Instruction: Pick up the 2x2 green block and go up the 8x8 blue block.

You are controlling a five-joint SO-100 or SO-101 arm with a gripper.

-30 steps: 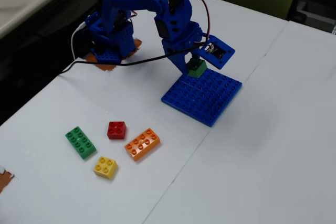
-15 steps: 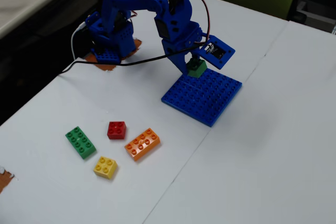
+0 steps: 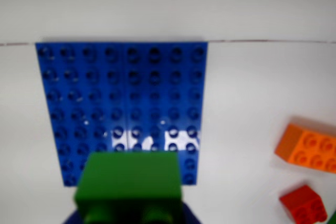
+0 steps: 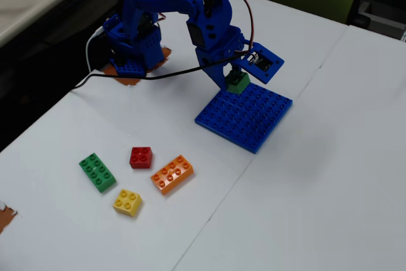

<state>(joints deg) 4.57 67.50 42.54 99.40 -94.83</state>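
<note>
Green brick gripped above the edge of the blue baseplate

The white table [image 4: 317, 176] carries everything, and the blue arm [image 4: 190, 11] reaches over it from its base at the far left of the fixed view. Directly beneath the fingers lies the 8x8 blue block [image 4: 248, 117], flat on the table. In the fixed view the fingertips sit over the plate's far edge, the one nearest the arm. In the wrist view the plate [image 3: 123, 98] spreads away from the fingers, its studs filling the middle of the picture.

The gripper [image 4: 236, 80] points down with its fingers clenched on the 2x2 green block [image 4: 238, 83]. The brick hangs between them at the plate's edge; whether it touches the studs below cannot be told. In the wrist view the green block [image 3: 130, 184] sits at the bottom centre, just in front of the camera and covering the plate's near edge.

Well away from the fingers, on the near-left part of the table in the fixed view, four loose bricks lie close together: the orange brick [image 4: 172, 174], the long green brick [image 4: 98, 172], the red brick [image 4: 141, 157] and the yellow brick [image 4: 127, 202]. The wrist view catches the orange brick [image 3: 310, 148] and the red brick [image 3: 303, 204] to the right of the fingers.
</note>
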